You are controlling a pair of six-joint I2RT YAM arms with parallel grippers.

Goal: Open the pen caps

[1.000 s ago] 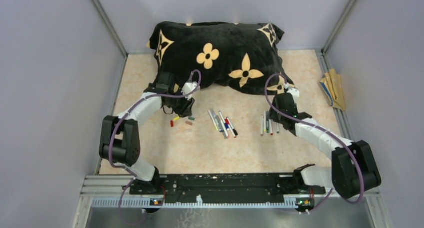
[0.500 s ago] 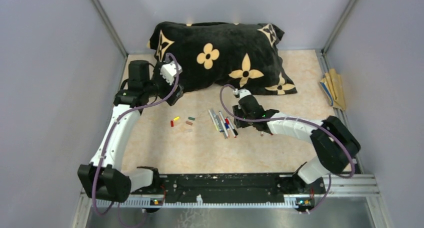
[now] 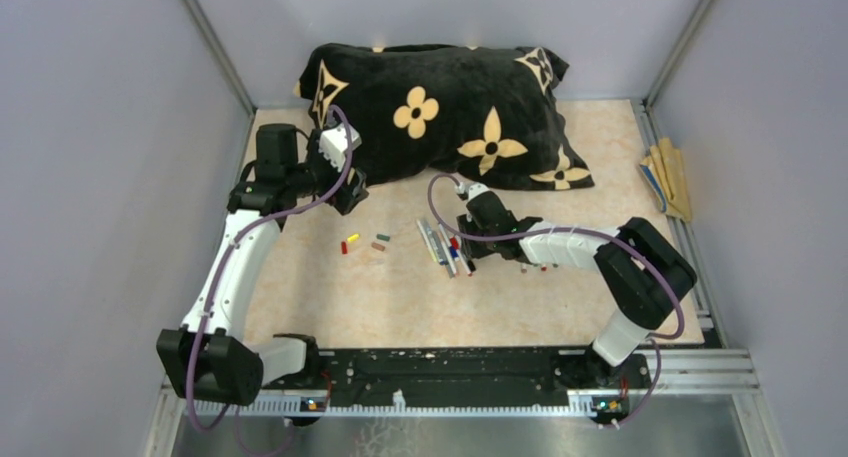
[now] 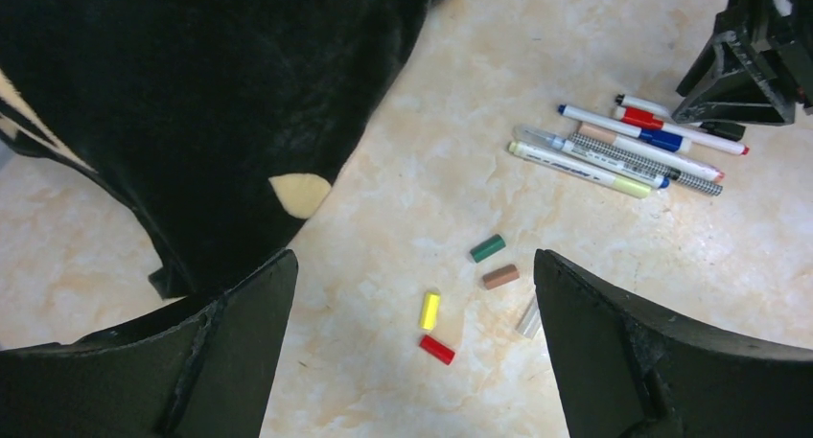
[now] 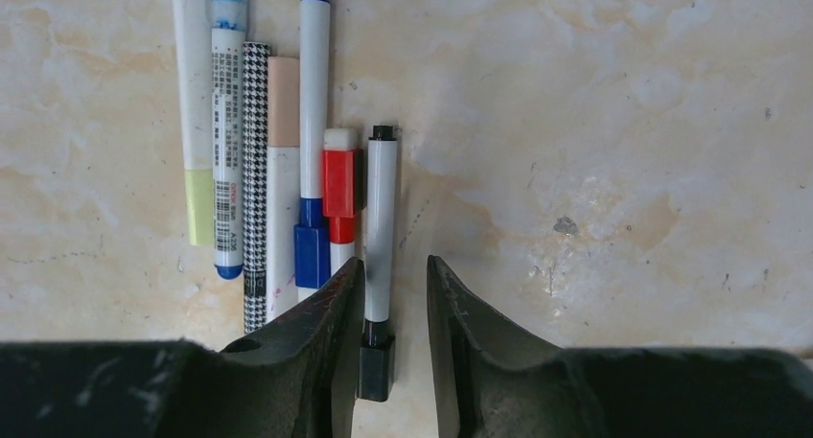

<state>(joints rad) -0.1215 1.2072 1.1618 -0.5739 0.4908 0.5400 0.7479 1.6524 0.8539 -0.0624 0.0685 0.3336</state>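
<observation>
Black pillow (image 3: 440, 102) at 12 o'clock on table (image 3: 590, 167). left gripper (image 4: 414, 265) at 10 o'clock, fingers wide apart, empty. right gripper (image 5: 395, 264) narrowly apart, straddling black-capped pen (image 5: 382, 218), gap one side. pens (image 3: 447, 247) mid-table; loose pen caps (image 4: 429, 310) at their 9 o'clock.

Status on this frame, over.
Left end effector open, empty, raised clear of loose coloured plastic caps. Right end effector open, straddling white-barrelled black-capped pen, not clamped. Red-capped pen alongside crowds it.
</observation>
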